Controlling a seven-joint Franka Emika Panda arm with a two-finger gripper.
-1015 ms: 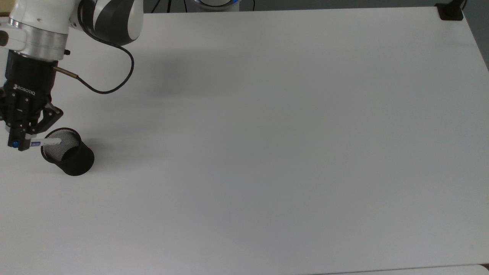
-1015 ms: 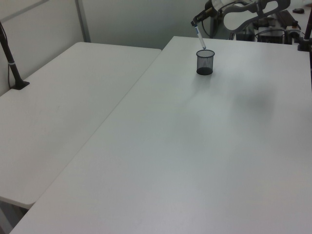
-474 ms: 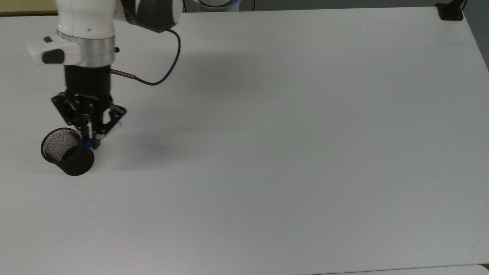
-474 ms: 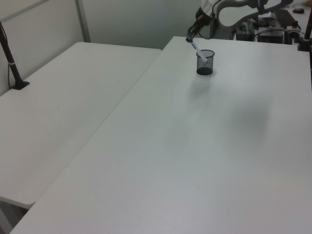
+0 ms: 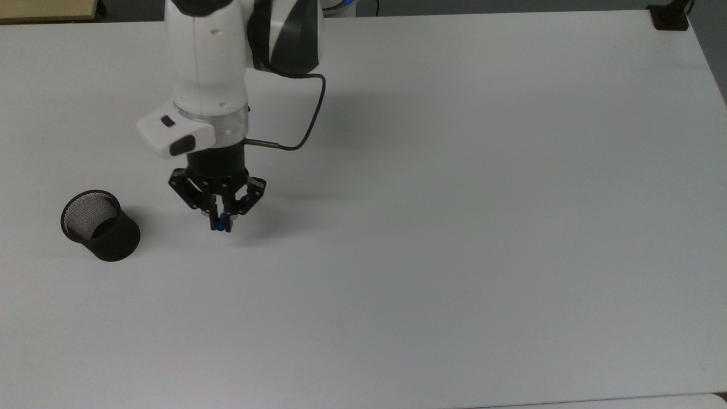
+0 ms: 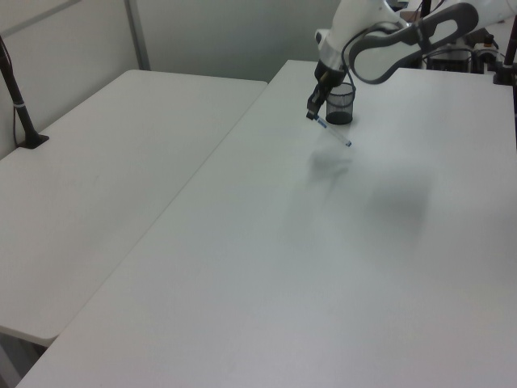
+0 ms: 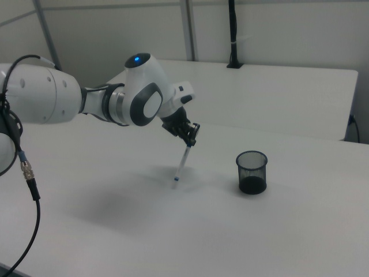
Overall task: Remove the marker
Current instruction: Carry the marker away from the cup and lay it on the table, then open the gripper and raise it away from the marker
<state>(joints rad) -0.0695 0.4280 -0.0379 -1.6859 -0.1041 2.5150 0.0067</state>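
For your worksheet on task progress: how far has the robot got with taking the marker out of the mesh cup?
Done: the marker is out of the mesh cup, which stands upright. In hand: the end effector is shut on the marker's top end, holding it tilted above the table, beside the cup. Left: setting the marker down and letting go.

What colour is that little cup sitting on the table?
The small mesh cup is black, with see-through wire netting walls; the right view shows it best.
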